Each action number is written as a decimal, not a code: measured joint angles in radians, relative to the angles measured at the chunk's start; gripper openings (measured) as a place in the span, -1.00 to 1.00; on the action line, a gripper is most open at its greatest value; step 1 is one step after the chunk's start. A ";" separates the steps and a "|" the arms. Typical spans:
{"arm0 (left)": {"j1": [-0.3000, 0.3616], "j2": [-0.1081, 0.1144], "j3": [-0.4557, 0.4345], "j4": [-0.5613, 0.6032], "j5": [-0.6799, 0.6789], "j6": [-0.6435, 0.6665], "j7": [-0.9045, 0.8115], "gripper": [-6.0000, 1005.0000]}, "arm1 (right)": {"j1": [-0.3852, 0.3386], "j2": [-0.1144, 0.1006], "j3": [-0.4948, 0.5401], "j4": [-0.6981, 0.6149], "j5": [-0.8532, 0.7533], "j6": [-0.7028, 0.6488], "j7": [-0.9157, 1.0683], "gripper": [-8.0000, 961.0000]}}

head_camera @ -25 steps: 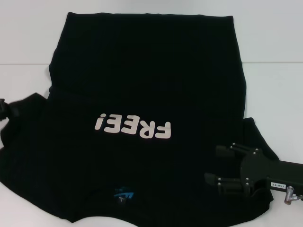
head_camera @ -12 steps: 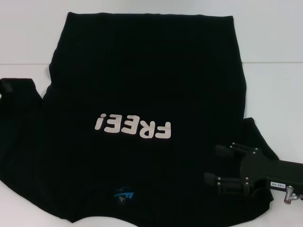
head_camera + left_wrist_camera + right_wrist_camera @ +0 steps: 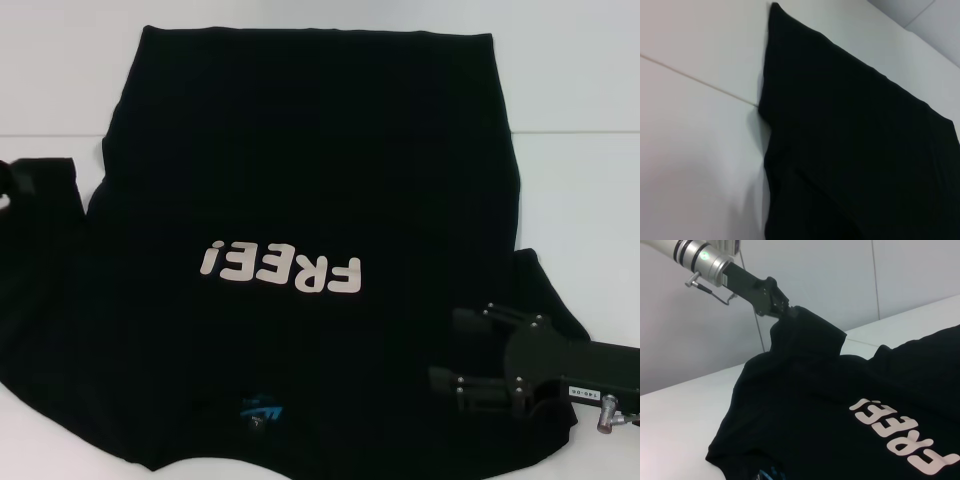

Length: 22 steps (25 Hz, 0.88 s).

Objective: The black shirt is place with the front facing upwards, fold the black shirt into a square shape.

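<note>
Surface: white table, a thin seam line running across it, pale wall behind.
Black shirt: front up, spread over the table; white "FREE!" lettering on the chest, small blue logo near the collar.
Left gripper: at the shirt's left sleeve, pinching it and holding it lifted off the table.
Right gripper: low over the shirt's right shoulder area, fingers spread apart, holding nothing.

White table with thin seam
</note>
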<state>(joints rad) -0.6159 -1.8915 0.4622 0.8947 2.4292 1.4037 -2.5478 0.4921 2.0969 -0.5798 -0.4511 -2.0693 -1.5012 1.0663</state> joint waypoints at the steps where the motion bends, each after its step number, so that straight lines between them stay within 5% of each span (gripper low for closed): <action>1: 0.000 0.006 0.000 0.003 0.002 -0.004 -0.003 -0.94 | 0.000 0.000 0.000 0.000 0.000 -0.001 0.000 0.92; 6: 0.001 0.023 -0.004 0.005 0.001 -0.013 -0.015 -0.94 | 0.000 0.000 0.000 0.000 0.000 -0.002 0.000 0.92; 22: -0.031 0.020 -0.005 0.021 -0.002 0.025 -0.067 -0.94 | -0.004 0.000 0.000 0.002 0.000 -0.003 -0.002 0.92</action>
<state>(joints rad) -0.6471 -1.8715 0.4571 0.9154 2.4270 1.4287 -2.6147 0.4877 2.0969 -0.5799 -0.4486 -2.0693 -1.5043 1.0645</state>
